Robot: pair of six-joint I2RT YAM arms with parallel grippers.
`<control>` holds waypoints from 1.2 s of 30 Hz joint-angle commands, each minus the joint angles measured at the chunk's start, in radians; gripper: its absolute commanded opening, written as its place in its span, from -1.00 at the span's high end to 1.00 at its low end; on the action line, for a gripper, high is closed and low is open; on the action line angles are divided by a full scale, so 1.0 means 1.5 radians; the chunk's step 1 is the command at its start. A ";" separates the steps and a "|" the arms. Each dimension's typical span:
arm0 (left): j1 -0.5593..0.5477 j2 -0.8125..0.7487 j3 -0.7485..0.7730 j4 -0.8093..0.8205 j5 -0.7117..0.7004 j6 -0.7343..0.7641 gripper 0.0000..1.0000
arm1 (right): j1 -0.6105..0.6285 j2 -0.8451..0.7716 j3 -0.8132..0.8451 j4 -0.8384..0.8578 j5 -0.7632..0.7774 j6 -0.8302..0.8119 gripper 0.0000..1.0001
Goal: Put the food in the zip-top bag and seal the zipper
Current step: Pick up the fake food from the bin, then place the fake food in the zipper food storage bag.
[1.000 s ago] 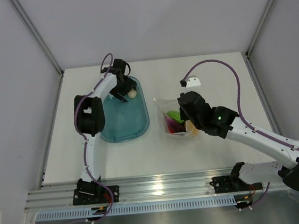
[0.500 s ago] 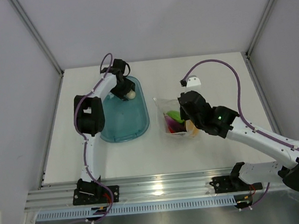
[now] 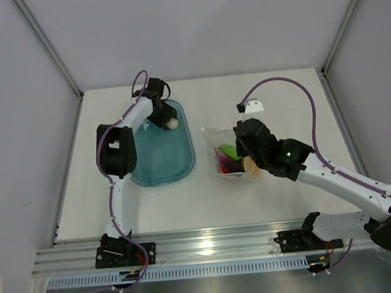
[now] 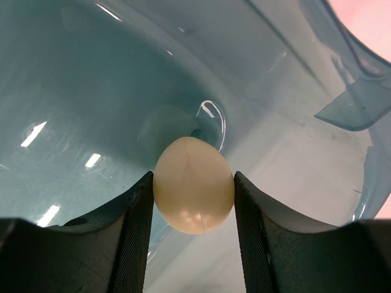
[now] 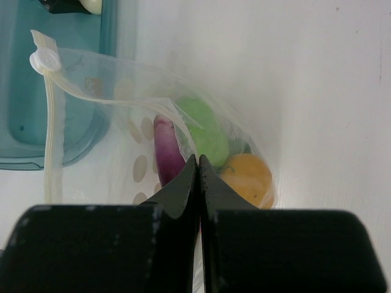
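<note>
The left fingers [image 4: 131,244] stand partly apart with the white ball [image 4: 193,192] caught between them, one dark pad pressed against each side of it. The ball sits low inside the teal tub [image 3: 161,165], at the tub's far end, close above its glossy floor; whether it rests on that floor or hangs just clear of it cannot be told. The tub lies on the left half of the white bench [image 3: 187,203]. The right fingers [image 5: 183,189] are pressed fully together, their tips pinching the upper lip of the zip-top bag [image 5: 116,116]. The bag lies on the bench just right of the tub, with a narrow strip of bare bench between them in the overhead view. Its mouth gapes upward, and the zipper [image 5: 52,140] runs unsealed along the lower lip, a round tab at one end. Inside the bag a light green pod [image 5: 204,131], a purple piece [image 5: 166,152] and a yellow-orange piece [image 5: 247,174] crowd together at the closed end, well below the right fingertips.
</note>
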 commanded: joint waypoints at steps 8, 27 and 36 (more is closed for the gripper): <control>0.001 -0.158 -0.183 0.127 0.021 0.043 0.99 | -0.001 -0.014 0.014 0.012 0.005 0.006 1.00; -0.097 -0.737 -0.665 0.520 0.268 0.140 0.99 | 0.000 0.008 0.030 -0.005 -0.013 0.040 1.00; -0.230 -0.799 -0.663 0.554 0.307 0.167 0.99 | -0.002 0.009 0.036 -0.005 -0.012 0.039 1.00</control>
